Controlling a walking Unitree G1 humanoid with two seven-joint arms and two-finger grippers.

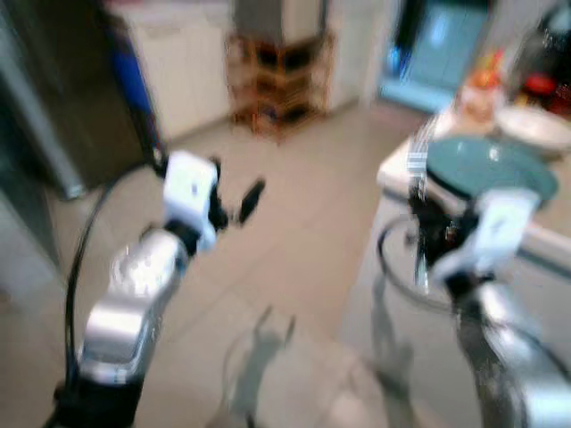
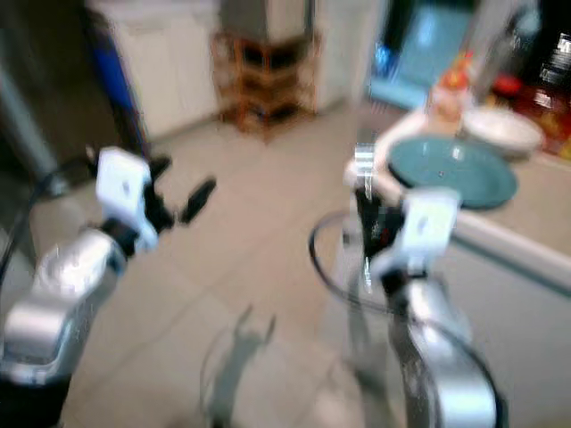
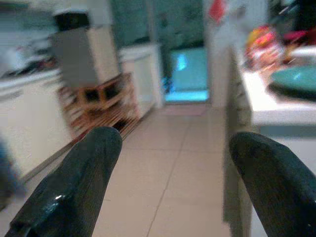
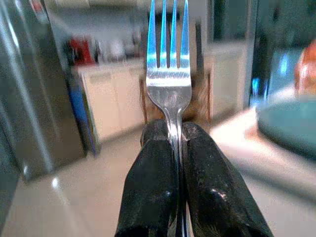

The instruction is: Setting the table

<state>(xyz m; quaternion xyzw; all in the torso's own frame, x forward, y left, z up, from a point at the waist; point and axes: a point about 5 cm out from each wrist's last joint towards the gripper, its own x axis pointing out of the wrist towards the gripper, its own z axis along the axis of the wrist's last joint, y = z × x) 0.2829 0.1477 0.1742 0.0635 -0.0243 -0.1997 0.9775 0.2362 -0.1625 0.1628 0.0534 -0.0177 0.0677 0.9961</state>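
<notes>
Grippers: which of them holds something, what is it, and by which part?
The right gripper holds a fork by its handle just below the head, tines pointing away. The left gripper is open and holds nothing.

Both silver arms are raised forward in front of the body. The left gripper is held out at the end of a bent arm, its white wrist block tilted, and its two black fingers stand wide apart with nothing between them. The right gripper is held out on the right, its two fingers pressed together on the handle of a fork, whose tines point straight forward beyond the fingertips.
</notes>
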